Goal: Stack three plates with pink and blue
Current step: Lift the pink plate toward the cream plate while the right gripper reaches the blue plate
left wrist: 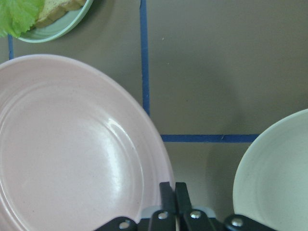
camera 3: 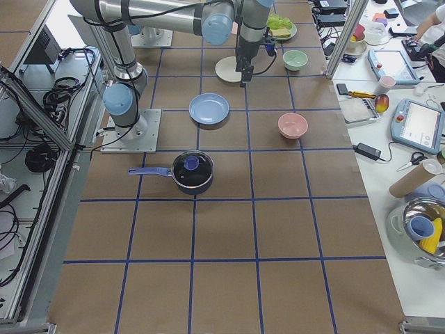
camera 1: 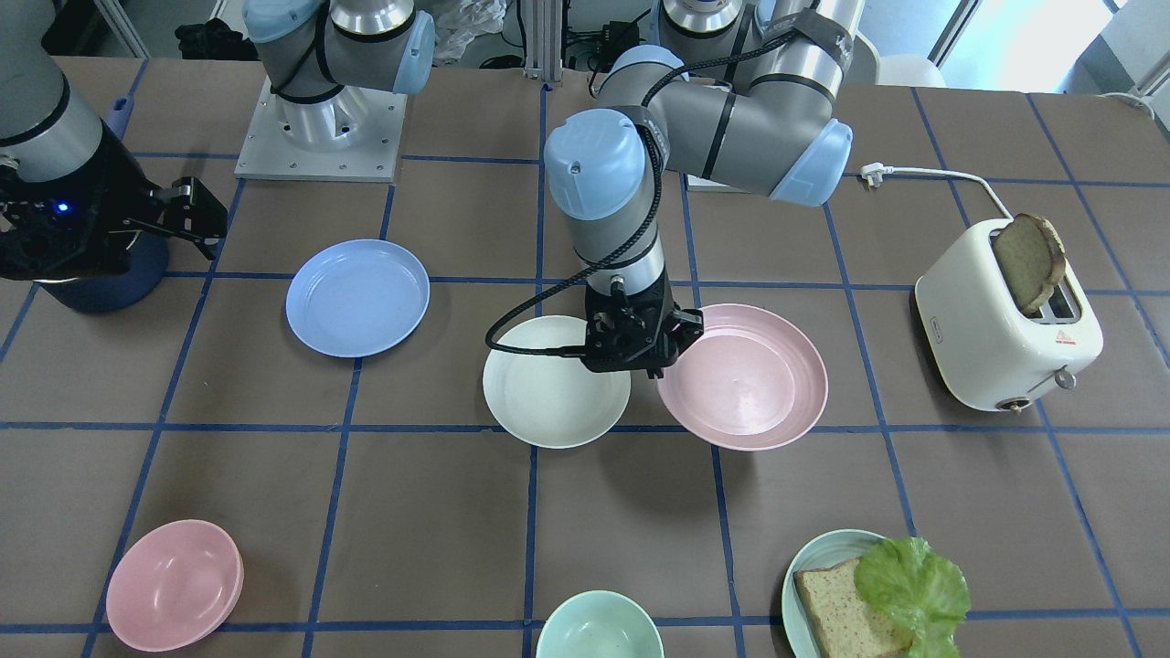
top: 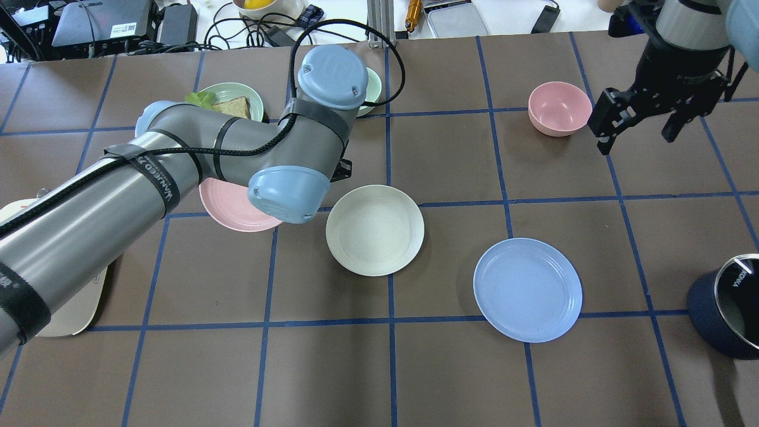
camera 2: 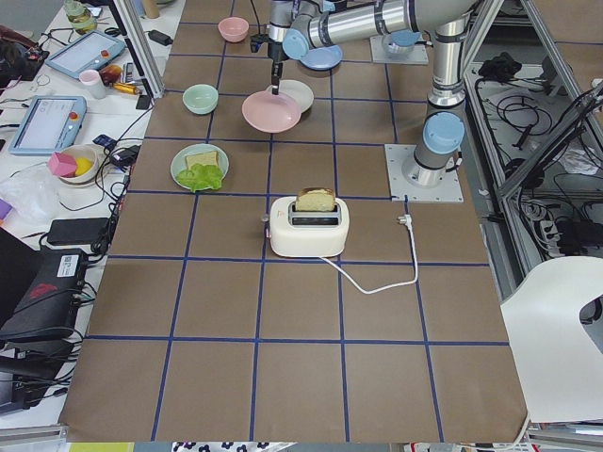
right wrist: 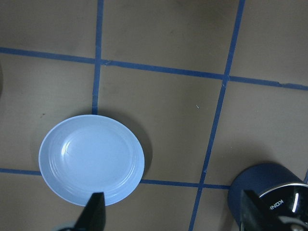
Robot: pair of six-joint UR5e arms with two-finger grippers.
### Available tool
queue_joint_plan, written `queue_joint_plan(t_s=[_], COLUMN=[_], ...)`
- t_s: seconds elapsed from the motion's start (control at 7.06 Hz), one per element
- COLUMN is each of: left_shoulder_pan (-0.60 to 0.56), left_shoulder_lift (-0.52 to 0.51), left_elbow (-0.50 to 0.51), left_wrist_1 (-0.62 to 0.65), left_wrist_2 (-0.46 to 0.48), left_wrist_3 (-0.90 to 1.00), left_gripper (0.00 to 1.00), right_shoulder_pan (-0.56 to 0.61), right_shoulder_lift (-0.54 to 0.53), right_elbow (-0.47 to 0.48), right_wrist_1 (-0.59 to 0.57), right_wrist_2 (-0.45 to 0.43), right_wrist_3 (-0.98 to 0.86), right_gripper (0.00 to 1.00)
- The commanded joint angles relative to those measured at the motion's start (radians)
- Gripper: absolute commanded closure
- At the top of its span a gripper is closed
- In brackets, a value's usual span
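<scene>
Four plates share a bench with a toaster and a dark pot. The blue plate lies flat and alone. The cream plate sits just beside the pink plate, whose near rim the left fingers pinch tight. The right fingers hang spread and empty.

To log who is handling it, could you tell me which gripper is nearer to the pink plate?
Left. The left gripper is clamped on the rim of the pink plate, beside the cream-white plate. The right gripper hangs open far off, past the blue plate.
</scene>
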Motion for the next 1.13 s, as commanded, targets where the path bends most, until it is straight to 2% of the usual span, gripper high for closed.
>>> queue_joint_plan(t_s=[0.0,0.14,0.42,0.85,0.99], left_shoulder_pan=[-0.082,-0.120,-0.202,-0.298,-0.311], left_shoulder_lift=[-0.054,-0.082,-0.149,-0.272,-0.295], left_elbow=[0.061,0.084,0.152,0.266,0.286], left_wrist_1=[-0.028,-0.028,-0.064,-0.135,-0.143], left_wrist_2=[0.000,-0.004,-0.007,-0.024,-0.026], left_wrist_3=[-0.098,-0.162,-0.264,-0.345,-0.359], left_gripper=[1.00,1.00,1.00,1.00,1.00], right_shoulder_pan=[-0.051,-0.058,-0.065,-0.157,-0.160], right_shoulder_lift=[-0.060,-0.110,-0.198,-0.201,-0.198], right_elbow=[0.192,0.319,0.568,0.803,0.811], right_wrist_1=[-0.086,-0.203,-0.421,-0.676,-0.696], right_wrist_2=[0.052,0.088,0.085,0.125,0.133], right_wrist_3=[-0.017,-0.018,-0.032,-0.036,-0.035], right_gripper=[0.00,0.00,0.00,0.02,0.22])
